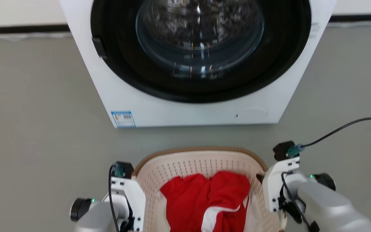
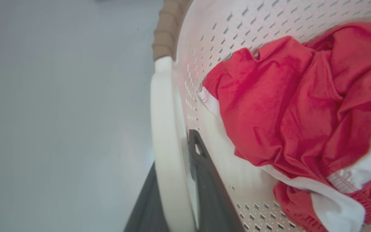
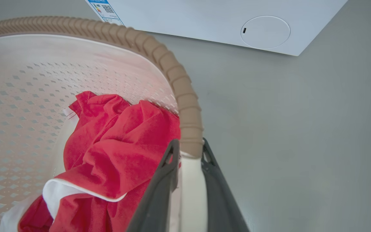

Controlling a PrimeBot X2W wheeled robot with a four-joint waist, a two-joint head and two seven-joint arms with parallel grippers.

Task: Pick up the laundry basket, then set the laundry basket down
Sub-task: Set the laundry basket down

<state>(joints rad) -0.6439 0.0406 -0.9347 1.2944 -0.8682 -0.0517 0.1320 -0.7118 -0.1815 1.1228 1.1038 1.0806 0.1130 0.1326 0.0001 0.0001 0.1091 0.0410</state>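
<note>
The laundry basket (image 1: 201,161) is cream perforated plastic with a brown woven-look rim (image 3: 172,74). It sits low in the head view, in front of the washing machine, and holds a red and white garment (image 1: 204,196). My left gripper (image 2: 175,193) is shut on the basket's white left handle (image 2: 163,112), one dark finger outside it and one inside. My right gripper (image 3: 188,183) is shut on the white right handle (image 3: 190,199) in the same way. Whether the basket touches the floor cannot be told.
A white front-loading washing machine (image 1: 188,109) with a dark round door stands close beyond the basket. Grey floor (image 1: 27,129) spreads to both sides. A black cable (image 1: 343,127) loops over the floor from my right wrist.
</note>
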